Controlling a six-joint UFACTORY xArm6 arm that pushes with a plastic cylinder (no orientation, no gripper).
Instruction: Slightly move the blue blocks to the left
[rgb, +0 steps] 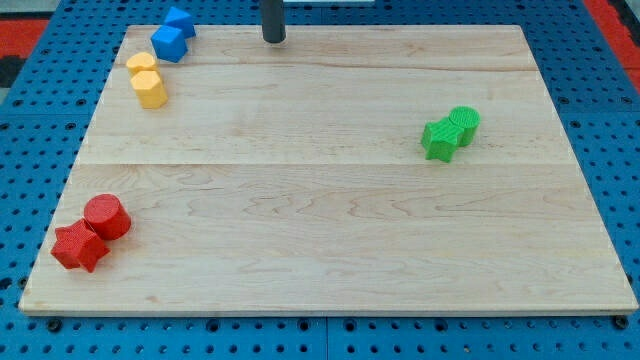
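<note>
In the camera view, my tip (274, 39) stands at the view's top edge of the wooden board (330, 200), touching no block. It is a plain rod with no fingers, so there is nothing to open, close or hold; it can only push.

The two blue blocks sit to the view's left of my tip, near the top-left corner: a blue cube (168, 43) lower and a blue block (181, 20) of unclear shape just above it, touching or nearly so. Being on their right side suits a leftward push, since I must contact the face turned toward me.

Further left of my tip and lower, two yellow blocks (147, 80) lie just below the blue pair, close enough that a slanted push could disturb them. Well apart, toward the view's bottom left, sit a red cylinder (107, 216) and a red star-like block (78, 247). To my tip's right and lower, two green blocks (449, 133) touch one another, clear of any likely path.

The push appears not yet begun.
</note>
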